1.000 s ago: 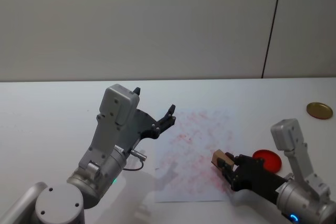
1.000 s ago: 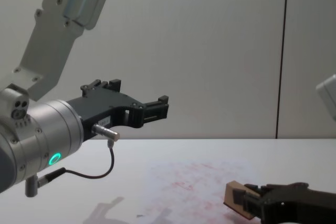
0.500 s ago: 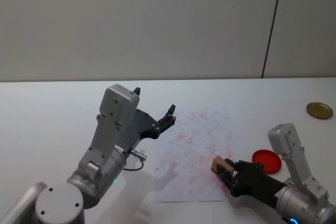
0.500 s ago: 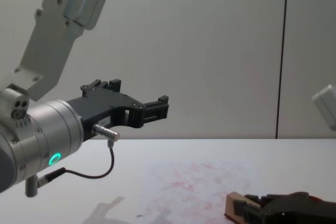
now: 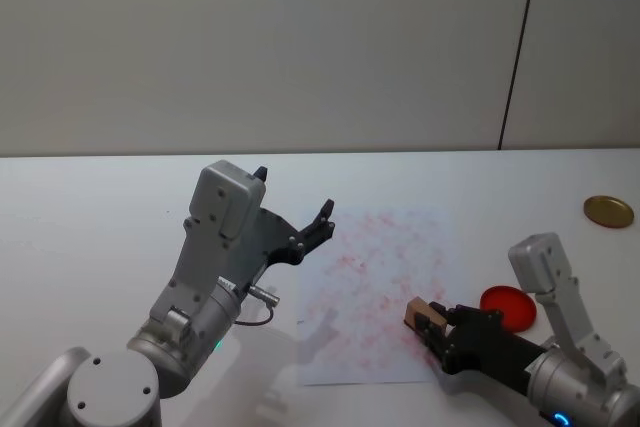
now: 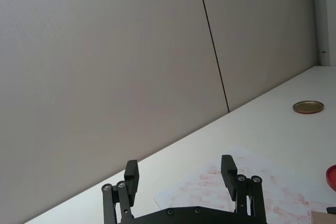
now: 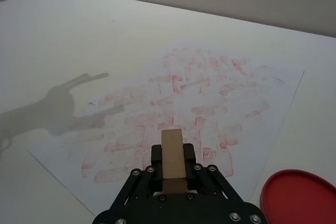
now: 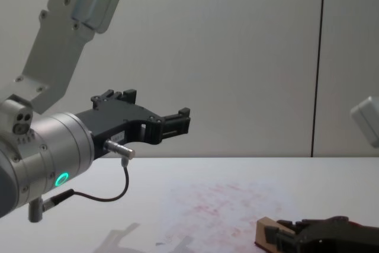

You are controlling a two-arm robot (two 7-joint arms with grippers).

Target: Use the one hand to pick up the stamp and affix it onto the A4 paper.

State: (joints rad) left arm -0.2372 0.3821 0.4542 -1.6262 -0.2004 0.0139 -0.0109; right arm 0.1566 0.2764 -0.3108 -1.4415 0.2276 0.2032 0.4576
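My right gripper [image 5: 432,327] [image 7: 172,167] [image 8: 273,238] is shut on the stamp [image 5: 421,314] [image 7: 172,158] [image 8: 265,233], a tan wooden block, low over the near right part of the A4 paper [image 5: 375,287] [image 7: 178,103] [image 8: 219,205]. That white sheet carries many faint red stamped marks. I cannot tell whether the block touches the sheet. My left gripper [image 5: 295,209] [image 6: 181,174] [image 8: 157,114] hangs open and empty in the air above the paper's left edge.
A flat red round ink pad [image 5: 507,307] [image 7: 299,198] lies on the white table just right of the paper, close to my right gripper. A gold round lid [image 5: 608,210] [image 6: 308,107] sits at the far right. A grey wall rises behind the table.
My right gripper has dropped lower with the stamp and shifted slightly toward the near edge of the paper, mostly in the first half second. The left arm has not moved.
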